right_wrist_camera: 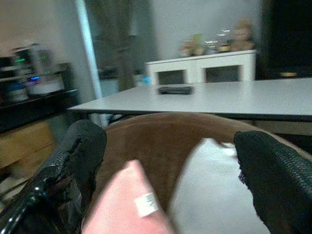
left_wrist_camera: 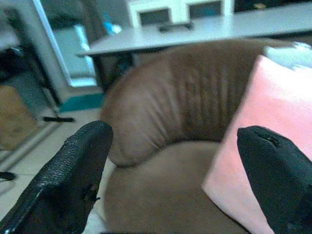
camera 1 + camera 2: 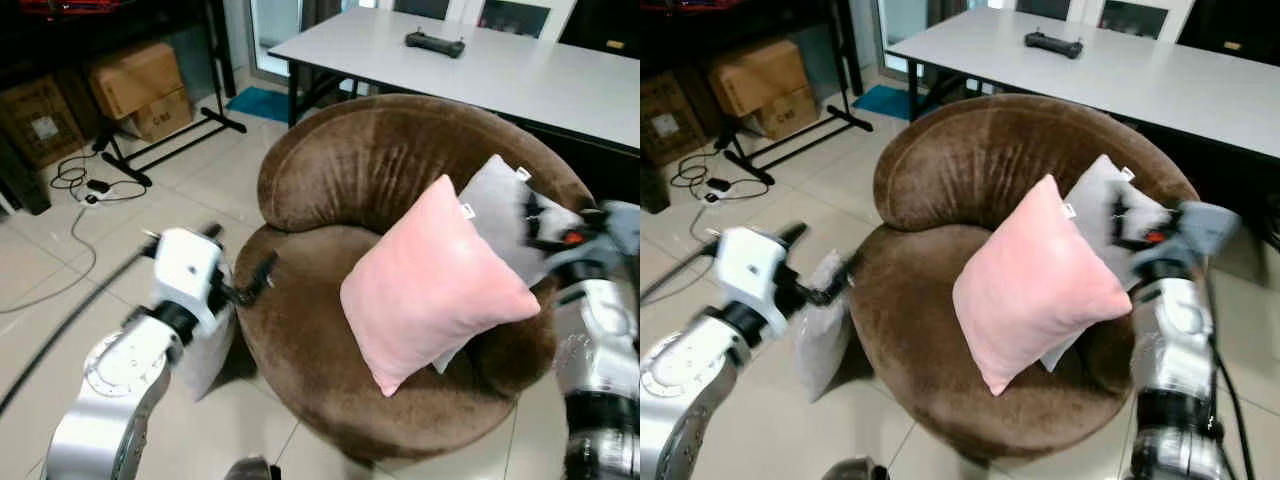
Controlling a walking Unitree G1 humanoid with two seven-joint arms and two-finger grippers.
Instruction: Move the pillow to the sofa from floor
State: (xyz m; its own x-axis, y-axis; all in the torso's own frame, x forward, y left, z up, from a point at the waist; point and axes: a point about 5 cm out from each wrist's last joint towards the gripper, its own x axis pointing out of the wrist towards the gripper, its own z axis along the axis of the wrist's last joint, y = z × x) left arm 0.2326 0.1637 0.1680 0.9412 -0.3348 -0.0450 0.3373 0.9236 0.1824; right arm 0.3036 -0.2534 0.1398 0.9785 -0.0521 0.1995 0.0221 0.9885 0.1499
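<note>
A: Where is the pillow?

B: A pink pillow (image 3: 425, 280) stands tilted on one corner on the seat of the round brown sofa (image 3: 340, 165), leaning back against a grey pillow (image 3: 505, 215) that rests against the sofa's backrest. There is also a grey cushion (image 3: 820, 325) down on the tiled floor (image 3: 200, 195), pressed against the sofa's left side.

A: How are the arms posed?

B: The left arm comes up from the lower left, bent at the elbow, with its white wrist raised and the left pincer (image 3: 250, 282) pointing at the sofa's left edge. In the left wrist view its two black fingers (image 2: 73, 175) are spread wide apart with nothing between them, looking along the seat towards the pink pillow.

A: And the other one?

B: The right arm rises along the sofa's right side, forearm nearly upright, and the right pincer (image 3: 545, 225) sits at the grey pillow's right edge. The right wrist view shows its fingers (image 1: 73, 161) wide apart too, holding nothing, with both pillows just ahead of them.

A: Anything behind?

B: A white tabletop (image 3: 480, 65) with a black controller (image 3: 434, 44) on it, and cardboard boxes (image 3: 140, 85) by a black rack on the left.
</note>
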